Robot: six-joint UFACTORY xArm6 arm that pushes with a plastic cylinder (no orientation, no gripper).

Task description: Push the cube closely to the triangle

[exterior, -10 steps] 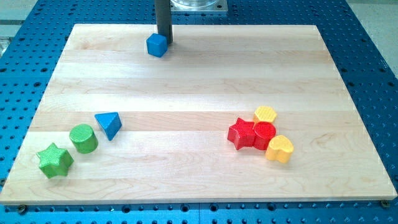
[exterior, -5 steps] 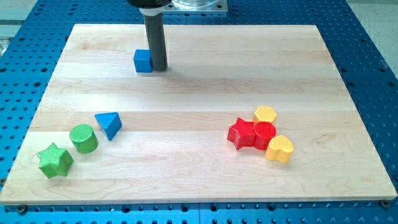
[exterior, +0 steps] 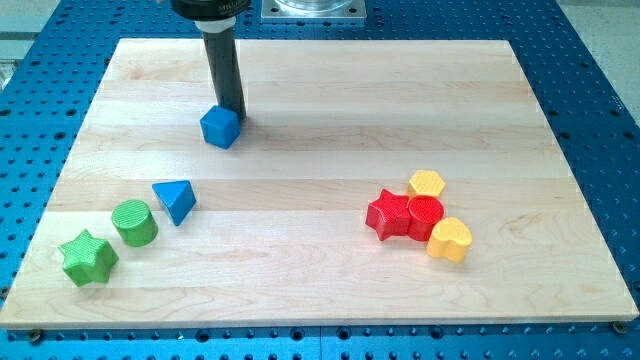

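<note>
Tip: my tip (exterior: 233, 113) sits at the lower end of a dark rod that comes down from the view's top, left of the board's middle. It carries and clasps nothing; it only meets the cube at its upper right.
Cube: the blue cube (exterior: 220, 127) lies in the upper left part of the board (exterior: 320, 110), turned so one corner faces the view's bottom. It is just below and to the left of my tip, touching it or nearly so.
Triangle: the blue triangle (exterior: 175, 200) lies lower down, toward the view's left and bottom from the cube. The two are well apart, with bare wood between them.
Line: tip, cube and triangle fall roughly on one slant running from upper right to lower left.
Green pair: a green cylinder (exterior: 134, 222) stands just beside the triangle on its left, and a green star (exterior: 88, 258) sits below and left of that, near the board's lower left corner.
Right cluster: a red star (exterior: 388, 214) and a red cylinder (exterior: 425, 214) touch each other; a yellow block (exterior: 427, 183) sits at their top and a yellow heart (exterior: 450, 239) at their lower right. This group is far from the cube.
Surround: the board rests on a blue perforated table (exterior: 600, 100).
</note>
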